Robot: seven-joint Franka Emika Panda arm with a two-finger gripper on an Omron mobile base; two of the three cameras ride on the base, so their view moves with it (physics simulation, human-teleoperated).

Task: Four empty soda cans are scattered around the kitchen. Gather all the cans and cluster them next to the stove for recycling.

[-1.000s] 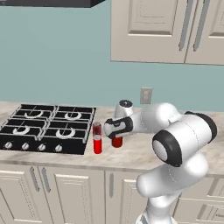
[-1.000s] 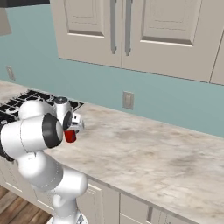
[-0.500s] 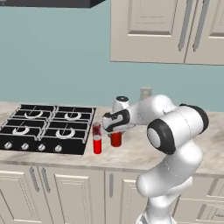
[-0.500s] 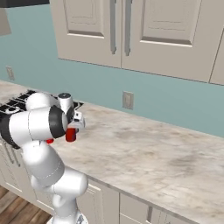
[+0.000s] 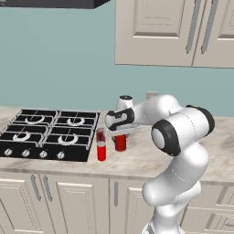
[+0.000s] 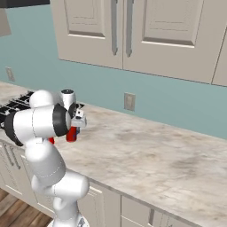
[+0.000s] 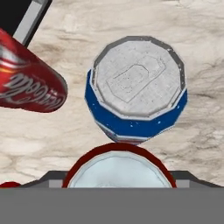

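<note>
My gripper (image 5: pixel 120 137) hangs low over the counter just right of the stove (image 5: pixel 50 132), shut on a red soda can (image 5: pixel 120 143) held upright. In the hand view this can's silver top (image 7: pixel 120 170) sits between my fingertips. Just beyond it a blue soda can (image 7: pixel 138 118) stands on the marble. Another red soda can (image 7: pixel 26 85) is at its left, by the stove's black corner (image 7: pixel 17 13). A red can (image 5: pixel 101 151) stands at the stove's right edge, with one more (image 5: pixel 100 134) behind it. I cannot tell whether the held can touches the counter.
The marble counter (image 6: pixel 155 150) runs wide and bare to the right. A wall outlet (image 5: pixel 151 95) sits behind my arm. Beige upper cabinets (image 6: pixel 133 35) hang overhead, and a dark range hood (image 5: pixel 55 3) is above the stove.
My arm's elbow has risen slightly and drawn a little toward the stove. The hand and its red can have stayed almost in place beside the stove, shifting only slightly.
</note>
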